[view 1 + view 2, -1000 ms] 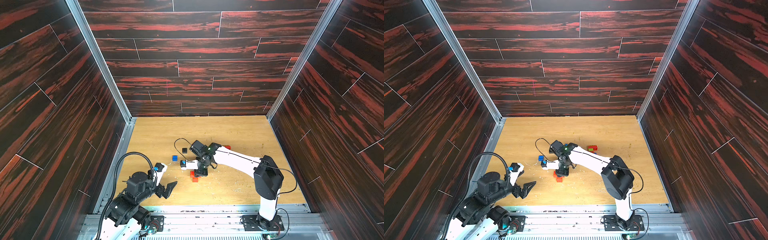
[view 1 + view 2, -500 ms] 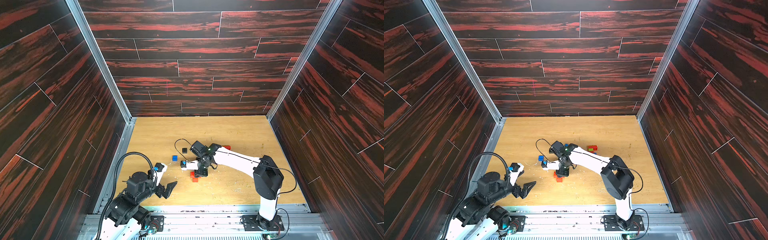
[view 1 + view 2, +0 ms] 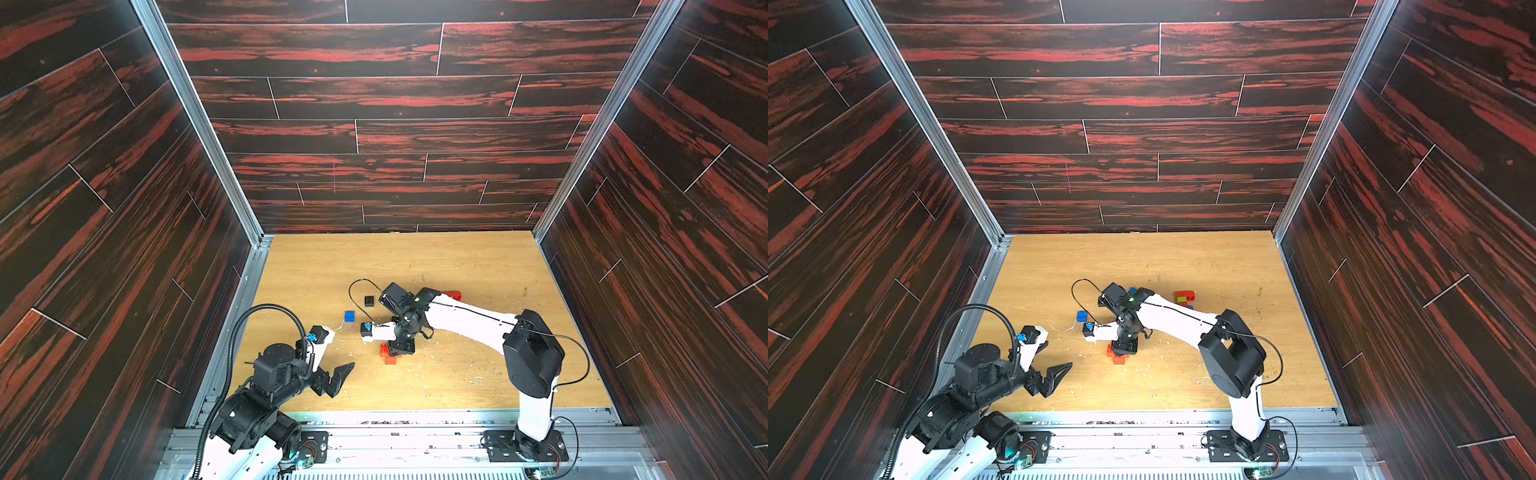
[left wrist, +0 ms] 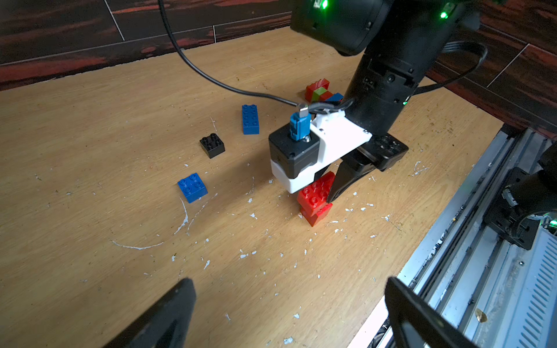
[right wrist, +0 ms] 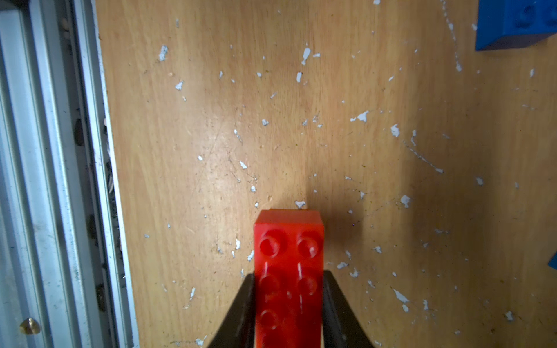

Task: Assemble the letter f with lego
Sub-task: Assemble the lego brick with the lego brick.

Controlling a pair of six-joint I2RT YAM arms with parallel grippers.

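My right gripper (image 5: 288, 281) points straight down near the table's middle and is shut on a red oblong lego brick (image 5: 288, 256), one finger against each long side. In the left wrist view this brick (image 4: 316, 188) sits offset on a second red brick (image 4: 316, 214) that rests on the wood. Both top views show the red pair (image 3: 388, 354) (image 3: 1116, 357) under the right gripper (image 3: 402, 348) (image 3: 1125, 347). My left gripper (image 3: 336, 380) (image 4: 289, 284) hovers open and empty near the front left, apart from all bricks.
A blue square brick (image 4: 193, 187) and a black square brick lie loose left of the right gripper, and a blue oblong brick behind it. A red, green and blue cluster (image 3: 1185, 297) sits behind the right arm. A metal rail (image 4: 482, 241) borders the table's front.
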